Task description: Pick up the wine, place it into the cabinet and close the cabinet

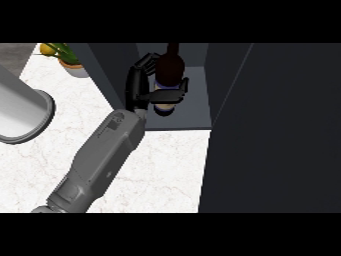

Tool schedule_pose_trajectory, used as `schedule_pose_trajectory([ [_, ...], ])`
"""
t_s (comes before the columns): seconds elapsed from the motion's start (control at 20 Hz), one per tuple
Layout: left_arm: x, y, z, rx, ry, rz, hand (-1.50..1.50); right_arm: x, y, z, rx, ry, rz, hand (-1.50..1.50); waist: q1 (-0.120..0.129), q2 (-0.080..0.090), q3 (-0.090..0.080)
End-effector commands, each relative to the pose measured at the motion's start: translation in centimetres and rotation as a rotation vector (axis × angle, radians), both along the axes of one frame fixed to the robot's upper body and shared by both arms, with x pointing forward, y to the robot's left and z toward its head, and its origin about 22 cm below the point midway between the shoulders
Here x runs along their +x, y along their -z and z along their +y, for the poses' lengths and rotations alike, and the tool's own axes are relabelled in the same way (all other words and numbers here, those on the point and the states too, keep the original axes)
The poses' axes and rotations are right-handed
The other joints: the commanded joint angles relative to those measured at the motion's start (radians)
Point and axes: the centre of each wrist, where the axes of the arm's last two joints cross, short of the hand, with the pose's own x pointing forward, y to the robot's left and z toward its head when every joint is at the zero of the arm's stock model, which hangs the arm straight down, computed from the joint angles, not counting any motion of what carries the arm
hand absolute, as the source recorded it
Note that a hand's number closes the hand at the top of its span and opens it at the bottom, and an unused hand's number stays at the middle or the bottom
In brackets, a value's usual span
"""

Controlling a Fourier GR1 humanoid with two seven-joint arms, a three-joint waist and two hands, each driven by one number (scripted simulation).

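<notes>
The wine bottle (170, 64) is dark, with a pale label low on its body. It is upright inside the open cabinet (195, 107), near the front edge of the cabinet floor. My left hand (137, 82) is shut on it: the fingers curl round the bottle's left and far side, and the thumb crosses the label. I cannot tell whether the bottle's base touches the floor. The dark cabinet door (284, 130) stands open at the right. My right hand is not in view.
A large pale cylinder (10, 107) with a darker rim fills the left edge. A small potted plant (68, 61) stands on the white marble counter (165, 170) at the back left, beside the cabinet's left wall (105, 70).
</notes>
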Motion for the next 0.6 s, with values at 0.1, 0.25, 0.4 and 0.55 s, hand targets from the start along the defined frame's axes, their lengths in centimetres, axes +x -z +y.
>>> schedule_pose_trajectory([
  [0.1,2.0,-1.2,-0.4,0.009,-0.016,0.011,1.50,-1.2,0.3,-1.0,0.022,-0.035,0.000,-1.50,-0.008,0.002,0.000],
  [0.25,2.0,-0.4,0.0,0.059,-0.050,-0.049,1.50,-2.1,0.1,-0.3,0.044,-0.038,-0.016,-1.50,-0.007,0.001,0.000],
  [0.4,2.5,-0.1,0.7,0.077,-0.067,-0.085,1.50,-2.7,-0.6,-0.1,0.045,-0.050,-0.022,-1.50,-0.013,0.004,0.000],
  [0.55,2.9,-0.7,1.1,0.080,-0.090,-0.104,1.50,-2.2,-0.7,-0.7,0.032,-0.043,-0.028,-1.50,-0.003,0.002,0.000],
])
